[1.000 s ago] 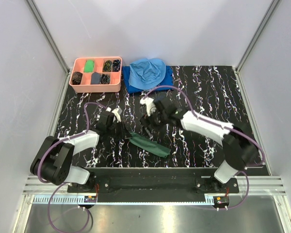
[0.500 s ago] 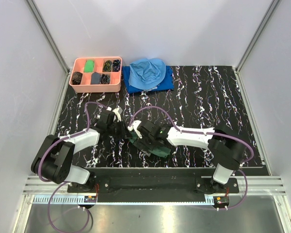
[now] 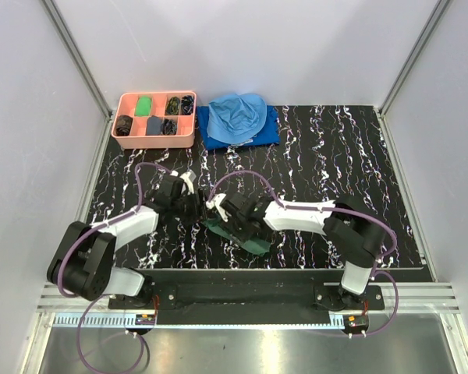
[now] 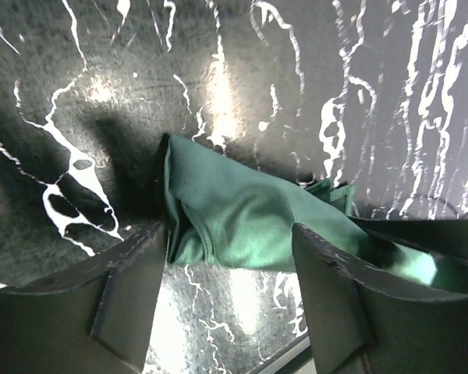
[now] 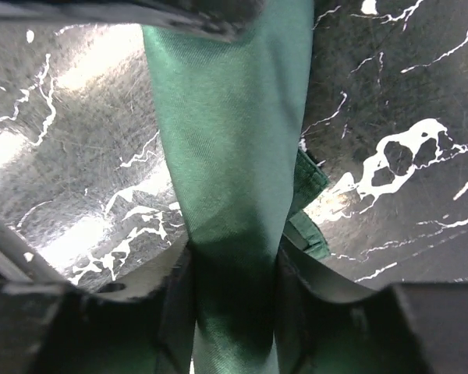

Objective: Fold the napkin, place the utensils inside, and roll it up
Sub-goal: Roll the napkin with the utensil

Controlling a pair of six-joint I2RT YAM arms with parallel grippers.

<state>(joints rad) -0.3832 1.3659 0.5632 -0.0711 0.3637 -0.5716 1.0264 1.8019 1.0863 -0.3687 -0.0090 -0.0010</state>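
The napkin [image 3: 254, 245] lies as a narrow dark green roll on the black marbled table, slanting from centre towards the front. My left gripper [image 3: 193, 209] stands open at the roll's upper left end; in the left wrist view the napkin [image 4: 249, 214] end lies just ahead of the spread left gripper [image 4: 229, 238], touching neither finger. My right gripper [image 3: 234, 221] is shut on the roll's middle; in the right wrist view the napkin [image 5: 226, 140] runs down between the pads of the right gripper [image 5: 234, 276]. The utensils are hidden.
A pink compartment tray [image 3: 156, 142] with small dark and green items stands at the back left. Beside it a light blue cloth [image 3: 238, 113] is heaped on a darker blue cloth [image 3: 269, 132]. Grey walls enclose the table on three sides.
My right gripper came down from behind the roll and closed on its middle. My left gripper opened and let go of the roll's end.
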